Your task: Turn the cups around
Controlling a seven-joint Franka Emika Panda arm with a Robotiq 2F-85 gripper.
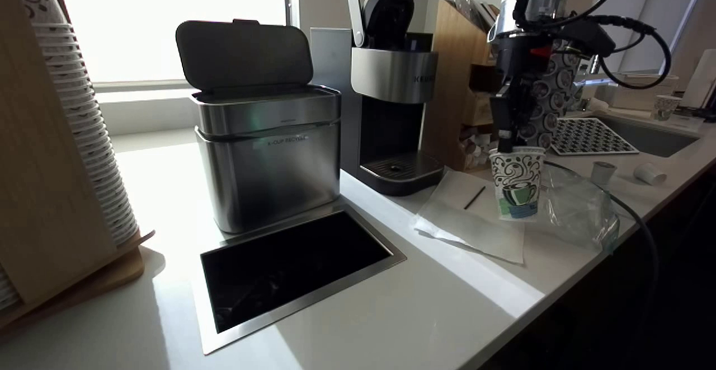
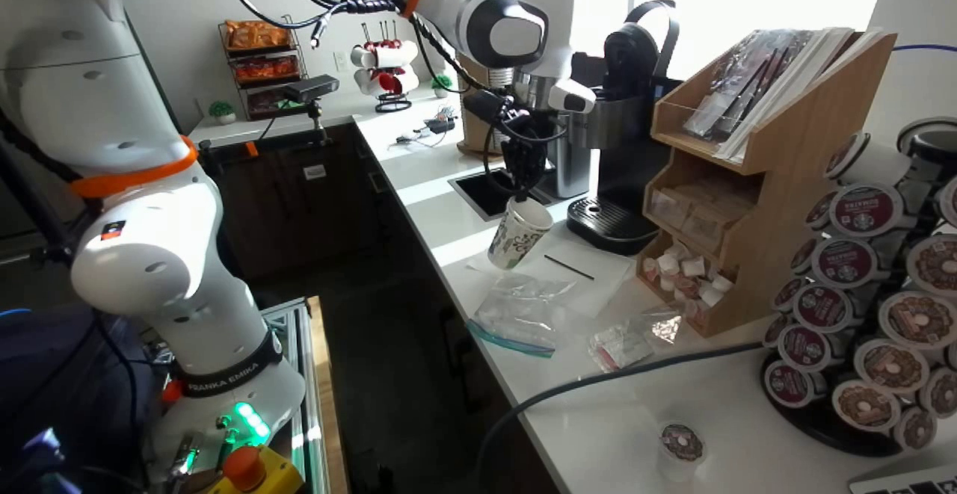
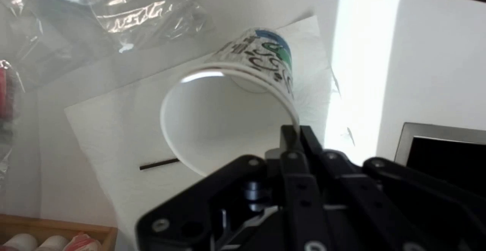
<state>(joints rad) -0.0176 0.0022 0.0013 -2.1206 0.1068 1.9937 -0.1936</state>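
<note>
Robotiq gripper (image 3: 298, 132) was clamped on the rim of the mug-print paper cup (image 1: 517, 184), one finger inside the mouth, one outside. Cup was right of centre in an exterior view, mid-frame in wrist view; tilted, mouth up, over a white paper sheet (image 1: 475, 224). Its base was clear of the sheet. Black stir stick (image 2: 570, 267) lay on the sheet; clear zip bag (image 2: 523, 311) lay near it, around frame centre. Keurig coffee maker (image 1: 394, 76), top middle of an exterior view, had its top raised. K-Cup recycle bin (image 1: 274, 174) stood left of centre, lid up.
</note>
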